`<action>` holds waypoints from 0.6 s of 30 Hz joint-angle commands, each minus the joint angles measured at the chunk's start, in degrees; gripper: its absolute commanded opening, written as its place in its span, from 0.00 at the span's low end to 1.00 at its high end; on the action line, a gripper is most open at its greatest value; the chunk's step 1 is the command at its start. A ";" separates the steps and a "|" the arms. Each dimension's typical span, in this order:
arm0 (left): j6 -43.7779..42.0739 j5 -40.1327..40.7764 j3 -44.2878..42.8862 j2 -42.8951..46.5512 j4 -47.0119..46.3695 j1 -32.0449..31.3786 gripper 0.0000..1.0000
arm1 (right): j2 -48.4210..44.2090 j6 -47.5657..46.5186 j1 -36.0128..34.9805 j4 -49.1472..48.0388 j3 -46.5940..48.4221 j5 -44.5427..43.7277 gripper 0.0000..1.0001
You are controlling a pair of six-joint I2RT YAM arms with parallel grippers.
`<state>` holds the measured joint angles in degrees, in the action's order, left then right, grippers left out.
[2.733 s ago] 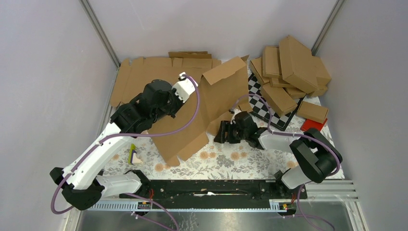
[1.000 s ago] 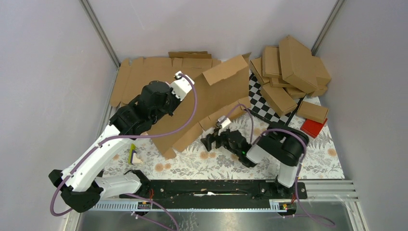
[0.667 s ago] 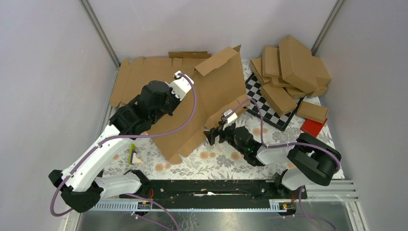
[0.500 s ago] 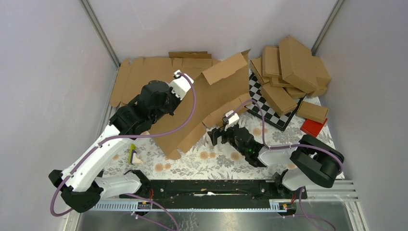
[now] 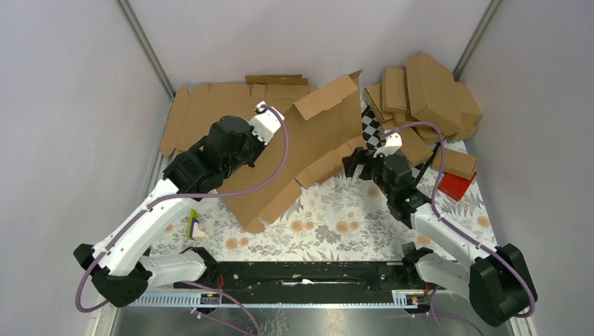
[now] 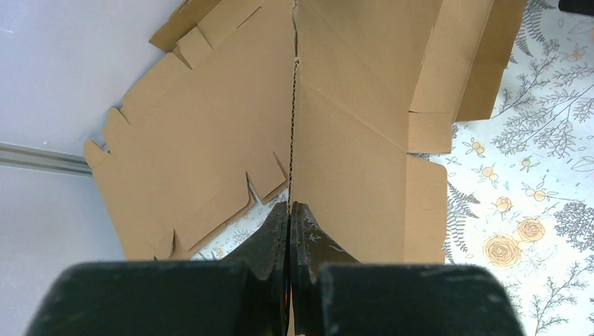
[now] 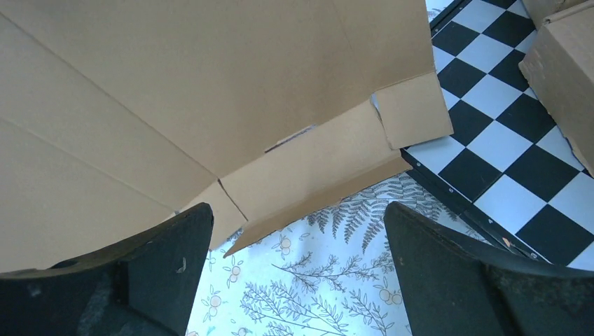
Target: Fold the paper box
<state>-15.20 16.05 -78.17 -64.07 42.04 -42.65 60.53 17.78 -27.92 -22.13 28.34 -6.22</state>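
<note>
The paper box (image 5: 308,150) is an unfolded brown cardboard sheet held tilted above the flowered table, its top flap bent forward at the back. My left gripper (image 6: 290,208) is shut on the sheet's left edge, which runs edge-on up the left wrist view as the paper box (image 6: 364,119). In the top view the left gripper (image 5: 245,150) is mostly hidden behind its wrist. My right gripper (image 5: 357,166) stands open just right of the sheet's lower right flaps, touching nothing. The right wrist view shows the paper box (image 7: 210,91) close ahead of the wide-open right gripper (image 7: 298,231).
Flat brown cardboard sheets (image 5: 210,105) lie at the back left. A pile of folded boxes (image 5: 424,98) sits at the back right on a checkered board (image 5: 375,126), with a red block (image 5: 457,185) beside it. A small yellow-green object (image 5: 192,225) lies near the left arm.
My right arm has swung from the middle of the table to the back right, beside the sheet's right flaps. The sheet wobbled and its top flap shifted. The left gripper kept its hold.
</note>
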 commanded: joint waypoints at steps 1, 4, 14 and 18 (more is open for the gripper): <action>-0.97 0.65 -2.87 -1.32 -2.93 0.56 0.00 | 4.65 2.81 4.92 3.58 4.71 5.69 1.00; -1.92 0.59 -3.12 -1.46 -2.97 0.72 0.00 | 9.44 4.80 10.71 -0.94 7.37 10.61 1.00; -3.95 -0.46 -0.65 -0.13 -5.65 0.91 0.00 | 34.41 -6.03 21.57 -12.50 26.32 36.17 1.00; -3.30 -1.76 -1.04 -0.25 -5.04 0.91 0.00 | 40.90 -6.98 21.99 -14.70 31.86 44.96 1.00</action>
<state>-18.39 15.64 -78.35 -65.95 41.43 -42.00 96.92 14.94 -6.26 -32.18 55.18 25.65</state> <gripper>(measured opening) 0.014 0.993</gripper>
